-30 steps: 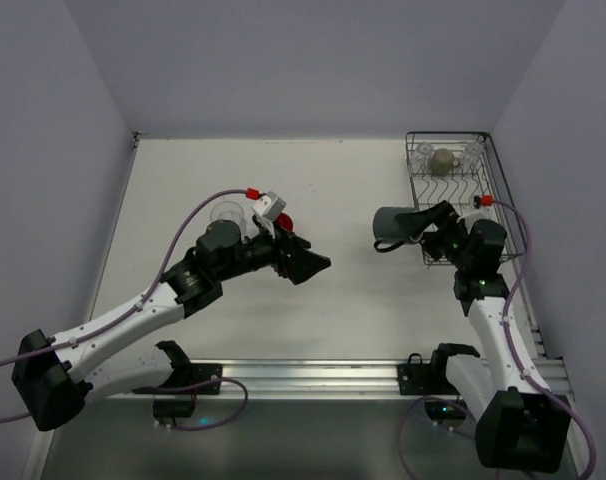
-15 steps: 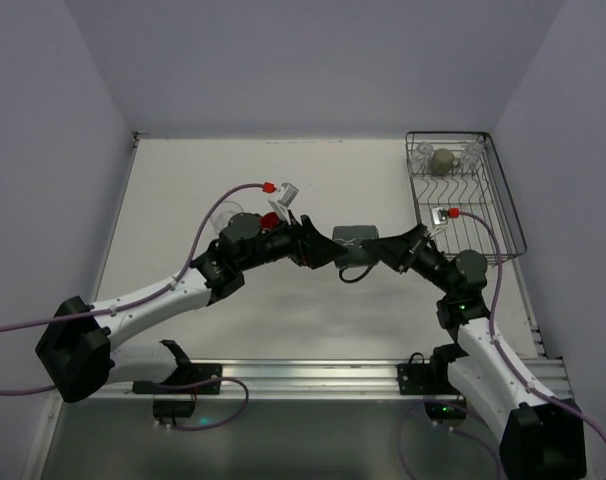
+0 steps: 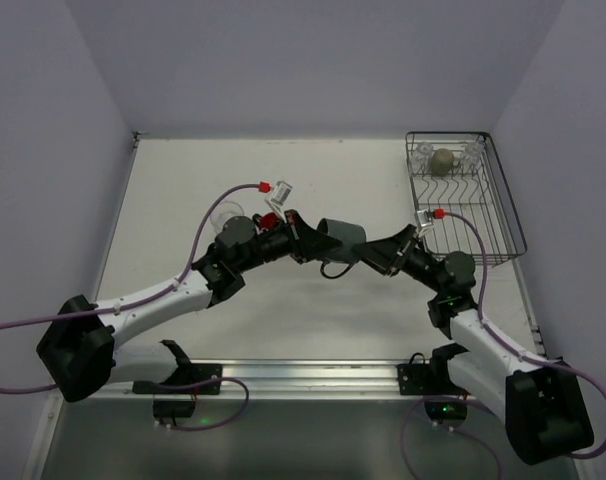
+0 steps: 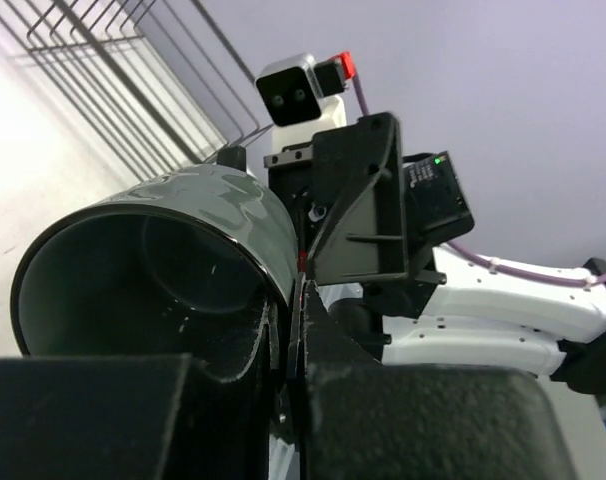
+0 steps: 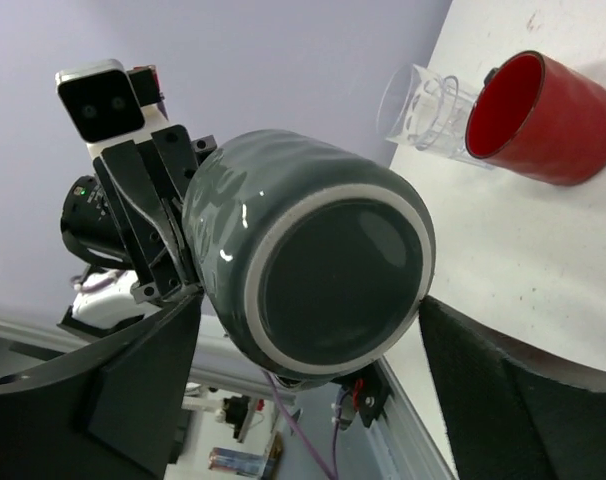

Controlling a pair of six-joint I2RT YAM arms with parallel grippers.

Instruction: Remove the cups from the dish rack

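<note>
The mug (image 3: 341,236) is off the table (image 3: 183,180), hanging in mid-air between your two arms, well clear of the rack (image 3: 445,133). Your left gripper (image 3: 305,240) is clamped on its rim, one finger inside the mouth and one outside. Your right gripper (image 3: 376,256) sits at the base end with its fingers spread to either side. Whether they are pressing the mug or have let go, I cannot tell from the wrist view.

Here's the danger: a rim pinch is a thin hold on a heavy, glossy mug. If your right lets go before that pinch is firm, the mug may swing down and drop. If both hold while you pull away, the tug could twist it loose. The red mug (image 5: 543,118) and glass (image 5: 423,105) stand nearby on the table, so a fall could strike them.

A second ago the arms were well apart, the mug beside the rack in your right gripper, and your left open. Half a second ago they met. Now the mug sits further left and tilted up. An olive mug (image 3: 442,160) waits in the rack.
</note>
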